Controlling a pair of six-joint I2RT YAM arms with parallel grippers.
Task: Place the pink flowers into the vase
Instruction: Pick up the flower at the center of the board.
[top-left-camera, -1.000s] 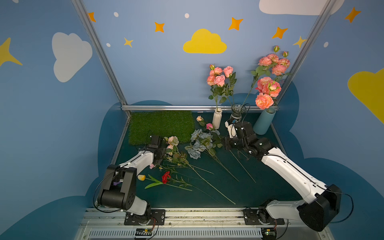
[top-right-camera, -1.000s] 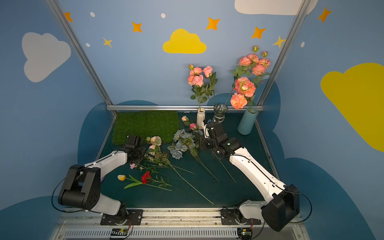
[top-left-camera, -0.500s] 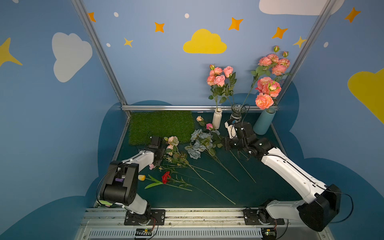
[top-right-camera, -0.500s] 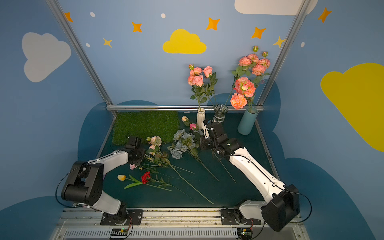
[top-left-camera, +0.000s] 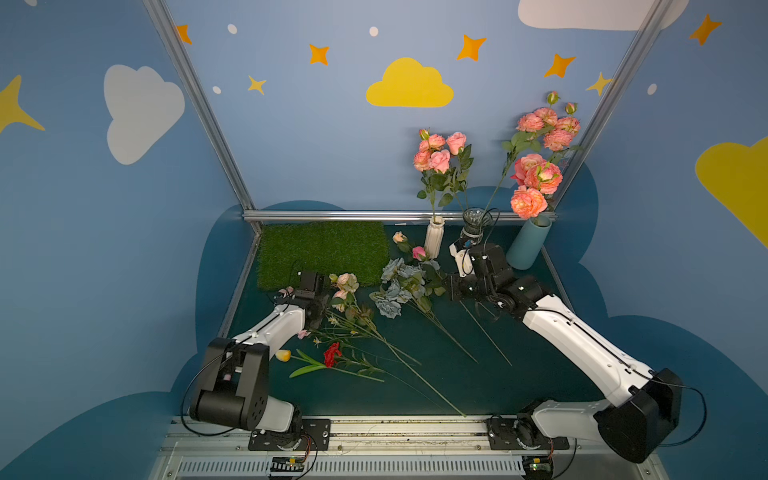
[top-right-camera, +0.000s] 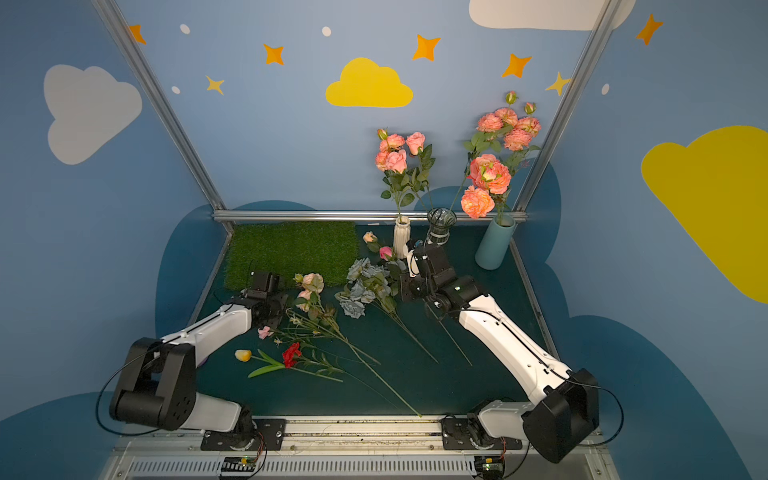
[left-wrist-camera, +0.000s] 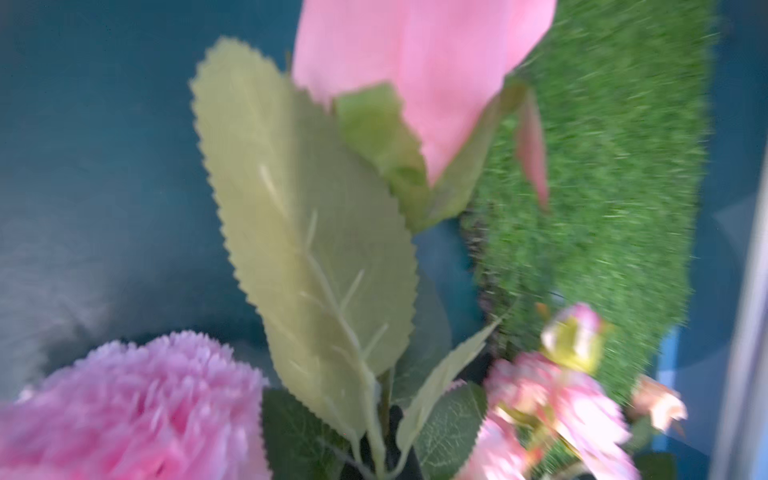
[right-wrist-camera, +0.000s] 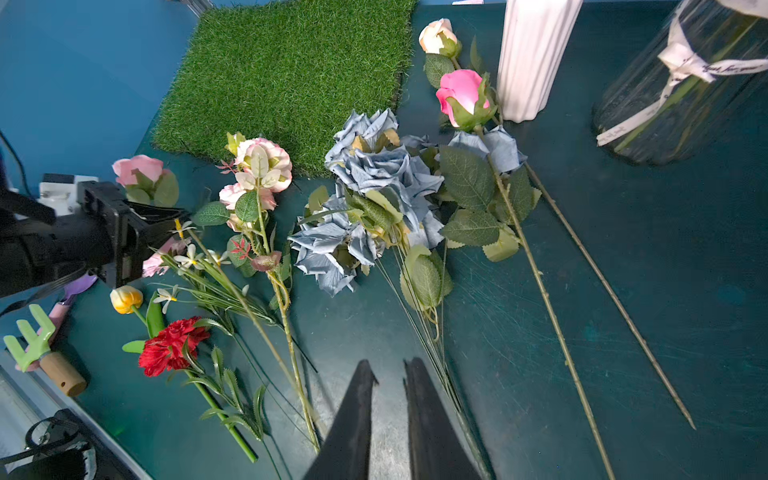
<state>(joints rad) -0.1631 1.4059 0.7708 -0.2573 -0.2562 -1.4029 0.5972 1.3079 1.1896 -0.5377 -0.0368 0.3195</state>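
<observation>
The left tool (top-left-camera: 316, 305) has snapped closed since a second ago, and its arm's base link has turned a little; the right arm has not stirred. At the near left corner of the grass mat (top-left-camera: 324, 249) the left jaws are fully together; the wrist view suggests they pinch the thin leafy stem under a pink rosebud (left-wrist-camera: 415, 62), though the contact is blurred. The right tool (right-wrist-camera: 390, 368), past the mat's right edge, is narrowly ajar and empty. The other pink flowers (top-left-camera: 347, 282) lie on the bench (top-left-camera: 457, 374) off the mat's near edge; heads toward the mat, long stems running diagonally away to the front rail; the held stem's run is hidden. Lift slowly and straight, since crossing stems may drag along; then turn the cut end down before approaching a vase; the white vase (top-left-camera: 434, 239) stands nearest the mat.
</observation>
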